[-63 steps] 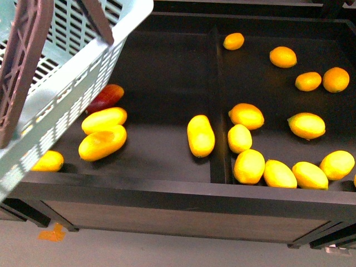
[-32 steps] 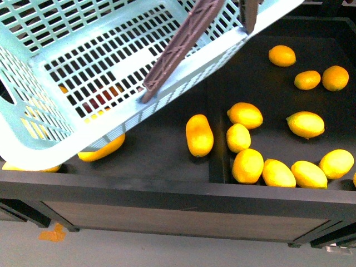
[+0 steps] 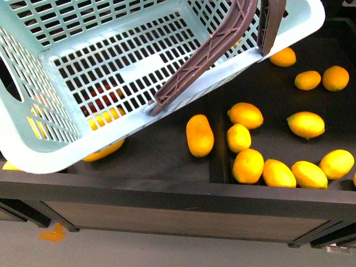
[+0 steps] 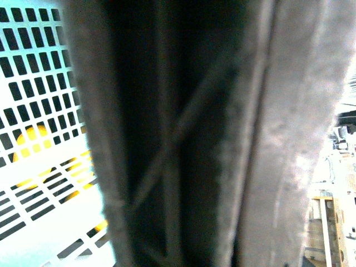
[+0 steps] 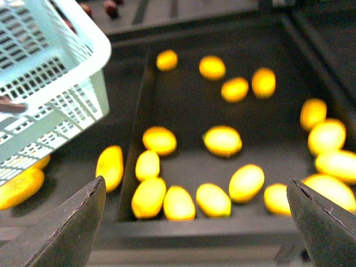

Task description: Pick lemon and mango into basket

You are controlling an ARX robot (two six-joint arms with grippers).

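Note:
The turquoise basket (image 3: 33, 139) hangs tilted over the left compartment, its inside bare, and its corner also shows in the right wrist view (image 5: 67, 50). My left gripper is shut on its brown handle (image 4: 183, 139), which fills the left wrist view and hides the jaws. A yellow mango (image 3: 199, 135) lies beside the divider, clear of the basket, and shows in the right wrist view (image 5: 109, 167). Several lemons (image 3: 248, 166) lie in the right compartment. My right gripper (image 5: 194, 222) is open and empty above them.
A dark shelf with a raised front edge (image 3: 178, 192) and a divider (image 3: 218, 150) holds the fruit. More yellow mangoes (image 3: 105, 150) and a red one (image 3: 103, 100) lie under the basket. Orange-tinted fruits (image 3: 336, 78) sit at the back right.
The basket has swung right and across the left compartment, covering the mangoes there. The loose mango and the lemons have not moved.

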